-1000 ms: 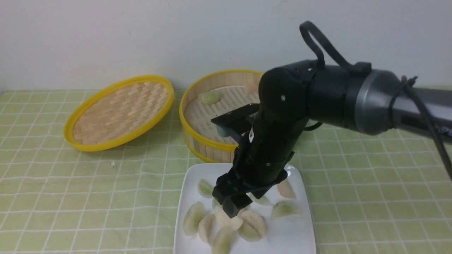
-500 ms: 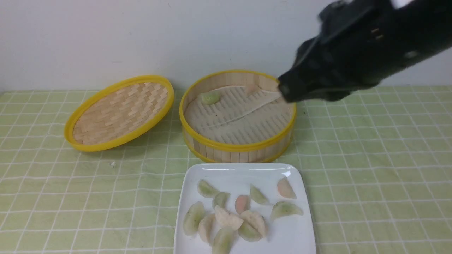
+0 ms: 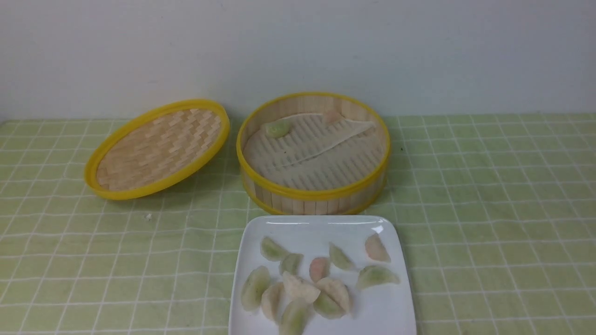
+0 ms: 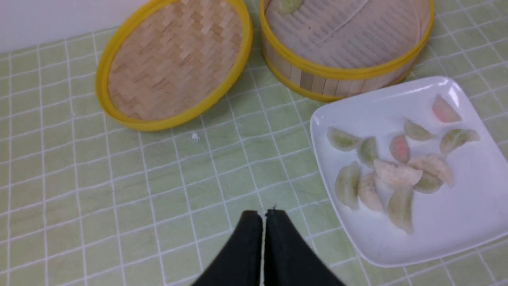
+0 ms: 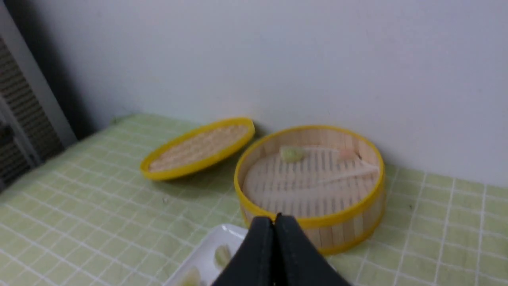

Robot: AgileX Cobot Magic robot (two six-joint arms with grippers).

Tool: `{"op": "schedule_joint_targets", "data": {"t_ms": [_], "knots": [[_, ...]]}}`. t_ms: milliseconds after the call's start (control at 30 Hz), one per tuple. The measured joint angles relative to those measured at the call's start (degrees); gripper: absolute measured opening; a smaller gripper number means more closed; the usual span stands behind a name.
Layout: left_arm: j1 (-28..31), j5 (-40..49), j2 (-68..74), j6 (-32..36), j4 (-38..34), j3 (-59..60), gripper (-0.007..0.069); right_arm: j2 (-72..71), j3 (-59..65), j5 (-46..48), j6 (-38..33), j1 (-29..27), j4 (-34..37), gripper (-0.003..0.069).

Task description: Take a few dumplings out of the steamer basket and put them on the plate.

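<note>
Twelve dumplings (image 3: 300,287) lie on the one plate (image 3: 386,316), and two more are in the one steamer basket (image 3: 312,193). That is fourteen, with no gripper near any of them in the front view.

The plate sits at the near edge of the table, just in front of the basket. Its dumplings point every way. A green one (image 3: 377,275) on the right lies with its long axis across the plate. Another green one (image 3: 254,287) on the left runs nearly from near to far. Two pink ones (image 3: 319,269) stand out among the green and whitish ones. Several toward the near-left are bunched and touching, and the rest lie singly.

In the basket, a green dumpling (image 3: 278,128) rests at the far-left of the floor with its long side across. A pinkish one (image 3: 333,116) lies up against the far wall. Both are on the whitish liner sheet (image 3: 316,139), which is partly folded back.

The left gripper (image 4: 264,214) has its jaws pressed together and holds nothing. It is over bare green checked cloth (image 3: 489,209), with the plate close by but apart from it. The right gripper (image 5: 274,218) is likewise closed and empty. It faces the basket, and a corner of the plate shows beside its tips.

One woven yellow-rimmed lid (image 3: 156,149) lies tilted to the left of the basket, and a small white crumb (image 3: 148,216) sits on the cloth in front of it.
</note>
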Motion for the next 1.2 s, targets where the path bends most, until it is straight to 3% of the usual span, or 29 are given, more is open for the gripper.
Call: {"op": "schedule_joint_targets", "data": {"t_ms": [200,333,633,1033,1200], "knots": [[0.00,-4.34,0.05,-0.06,-0.52,0.00,-0.0006,-18.51,14.09,-14.25,2.08,0.00,-2.54,-0.0015],[0.00,-6.05,0.00,-0.06,-0.84,0.00,-0.0006,-20.44,17.24,-18.18,2.30,0.00,-4.63,-0.0015],[0.00,-8.86,-8.98,-0.18,-0.53,4.84,-0.0006,-20.53,17.45,-19.32,2.35,0.00,-5.21,-0.0015],[0.00,-34.08,-31.67,-9.57,0.69,29.27,-0.0006,-20.53,17.45,-19.27,2.35,0.00,-5.40,-0.0015],[0.00,-36.33,-32.75,-9.87,0.94,32.66,-0.0006,-20.53,17.45,-19.27,2.35,0.00,-5.40,-0.0015]]}}
